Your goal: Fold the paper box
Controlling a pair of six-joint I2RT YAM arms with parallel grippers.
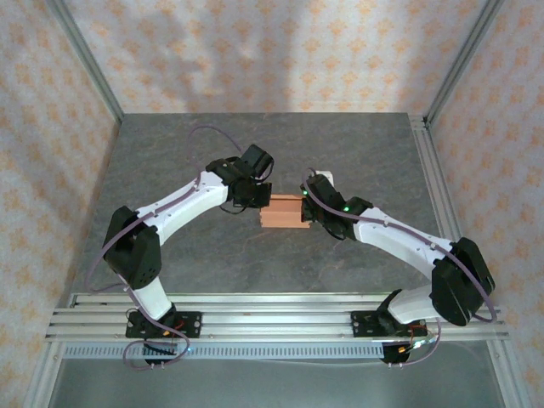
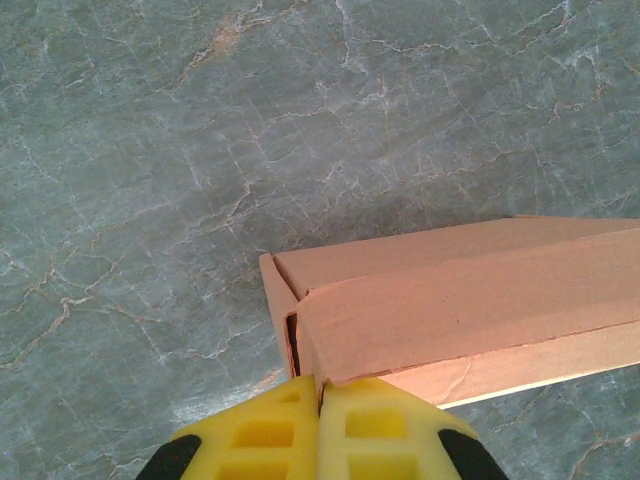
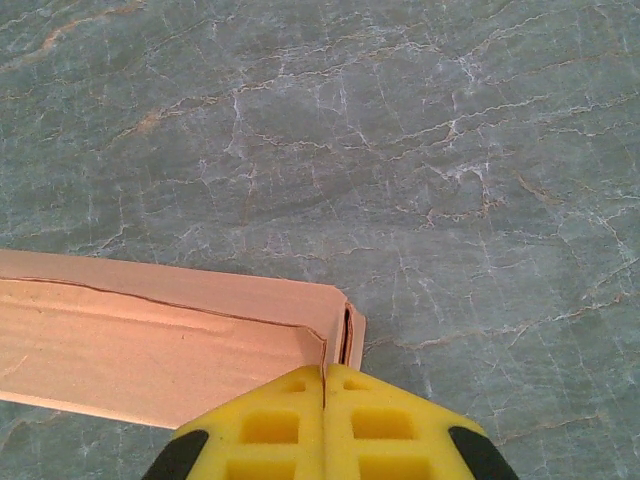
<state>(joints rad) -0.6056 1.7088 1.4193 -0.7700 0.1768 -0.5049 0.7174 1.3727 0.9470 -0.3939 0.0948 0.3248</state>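
**Box held end to end, corners still gaping**

The shallow, salmon-orange thin-cardboard paper box lies in the middle of the grey marbled table. It is already raised into a long, low shape, with a dark slit at each end corner where the flaps meet. The left gripper sits at its left end and the right gripper at its right end. Each has its yellow fingers pressed tight together, tips touching the end wall. Whether a sliver of cardboard is nipped between them I cannot tell.

The step in hand looks like seating the end flaps. To do it well, both arms should push inward evenly and low until the corner slits close. That way the thin walls neither buckle in the middle nor let the box skid sideways.
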